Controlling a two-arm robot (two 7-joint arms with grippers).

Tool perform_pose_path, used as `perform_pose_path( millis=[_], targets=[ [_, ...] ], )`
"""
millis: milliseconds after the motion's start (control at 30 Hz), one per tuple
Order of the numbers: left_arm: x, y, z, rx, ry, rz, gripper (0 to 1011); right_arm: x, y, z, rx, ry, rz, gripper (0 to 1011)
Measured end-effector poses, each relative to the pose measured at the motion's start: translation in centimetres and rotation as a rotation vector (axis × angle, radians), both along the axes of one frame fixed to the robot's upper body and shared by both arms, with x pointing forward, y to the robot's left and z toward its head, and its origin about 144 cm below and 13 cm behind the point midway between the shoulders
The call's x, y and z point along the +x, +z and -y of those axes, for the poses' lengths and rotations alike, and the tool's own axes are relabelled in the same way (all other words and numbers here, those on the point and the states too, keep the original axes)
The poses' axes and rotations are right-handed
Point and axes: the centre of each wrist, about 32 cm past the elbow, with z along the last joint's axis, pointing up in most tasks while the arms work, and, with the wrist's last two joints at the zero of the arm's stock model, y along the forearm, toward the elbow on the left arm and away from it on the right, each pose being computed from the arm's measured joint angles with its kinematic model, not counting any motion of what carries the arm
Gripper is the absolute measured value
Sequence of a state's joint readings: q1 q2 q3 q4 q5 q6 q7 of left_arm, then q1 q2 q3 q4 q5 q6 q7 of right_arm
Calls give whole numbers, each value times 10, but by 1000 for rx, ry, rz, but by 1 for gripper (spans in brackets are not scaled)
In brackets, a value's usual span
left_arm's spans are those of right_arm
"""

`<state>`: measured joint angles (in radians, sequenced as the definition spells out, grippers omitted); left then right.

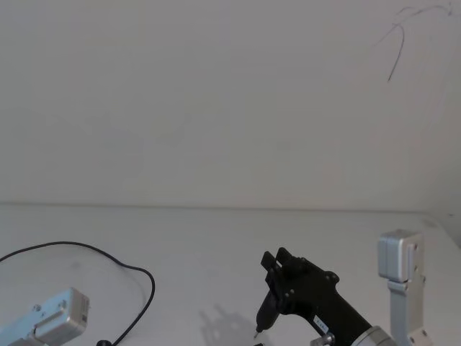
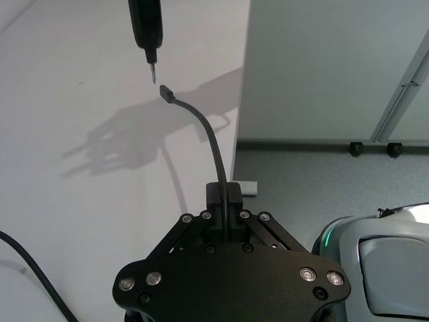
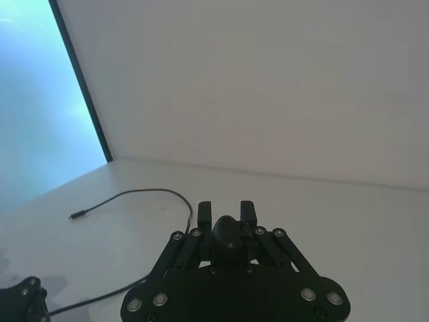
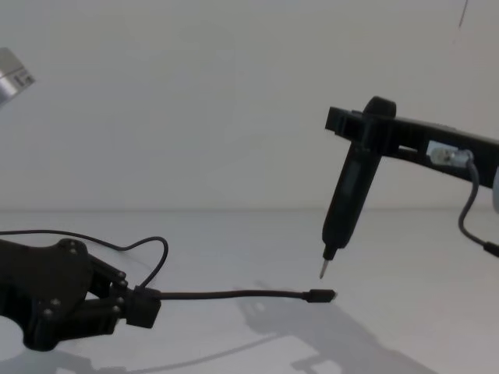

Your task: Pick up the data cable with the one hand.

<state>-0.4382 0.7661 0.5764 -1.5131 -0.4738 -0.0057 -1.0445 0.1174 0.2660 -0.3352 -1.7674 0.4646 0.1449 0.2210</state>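
low at left, left pincer (image 4: pixel 144 305) level, gripping data cable (image 4: pixel 234 294)

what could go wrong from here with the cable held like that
The left gripper is shut on the data cable well back from the plug, so the free end could sag or swing.

The pen-like tool in the right gripper hangs with its tip just above the plug; either arm moving could knock it.

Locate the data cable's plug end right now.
In the chest view the data cable runs from the left gripper, shut on it, toward the robot's right; its plug hangs above the table, just below the pen-like tip.
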Motion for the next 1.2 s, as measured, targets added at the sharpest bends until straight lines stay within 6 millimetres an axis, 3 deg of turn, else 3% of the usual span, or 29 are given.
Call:
perform_pose_path(
  millis=[1200],
  targets=[
    [0, 0, 0, 0, 0, 0, 49, 9, -21, 15, -19, -16, -28, 251]
  ],
)
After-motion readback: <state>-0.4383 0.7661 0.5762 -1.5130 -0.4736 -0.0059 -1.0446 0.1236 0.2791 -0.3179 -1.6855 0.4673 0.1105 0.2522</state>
